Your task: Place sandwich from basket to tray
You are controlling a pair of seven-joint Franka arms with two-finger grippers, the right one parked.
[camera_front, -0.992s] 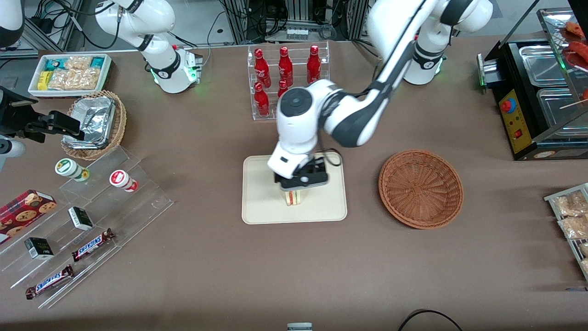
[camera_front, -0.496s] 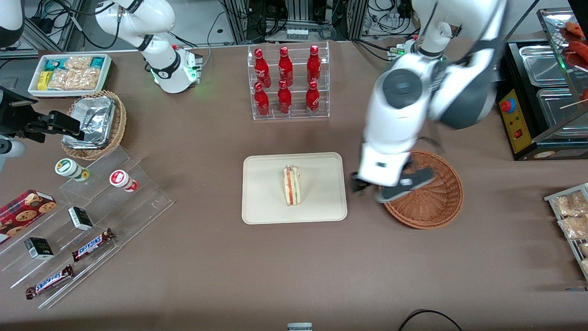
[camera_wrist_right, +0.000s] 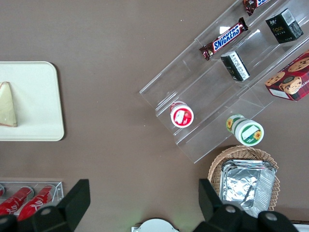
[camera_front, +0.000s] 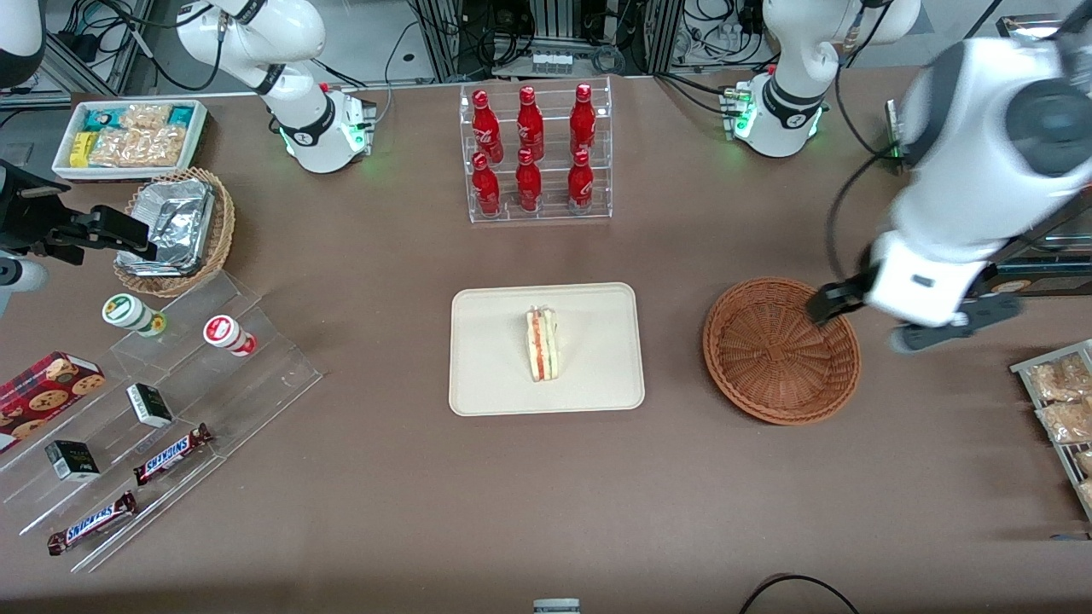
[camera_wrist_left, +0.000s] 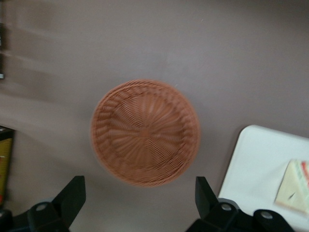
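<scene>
The sandwich lies on its side on the cream tray, with its red and green filling edge showing. The reddish-brown wicker basket stands empty beside the tray, toward the working arm's end of the table. My left gripper hangs high above the basket's rim on the working arm's side, open, with nothing between its fingers. From the left wrist, the open gripper looks down on the basket, the tray and the sandwich. The right wrist view catches the sandwich on the tray.
A clear rack of red bottles stands farther from the camera than the tray. Stepped acrylic shelves with snacks, a foil-filled tan basket and a white snack box lie toward the parked arm's end. A black food warmer and packaged snacks flank the working arm.
A second ago the gripper was down at the sandwich on the tray. It has let go, risen and swung over the basket toward the working arm's end. The sandwich stays on the tray.
</scene>
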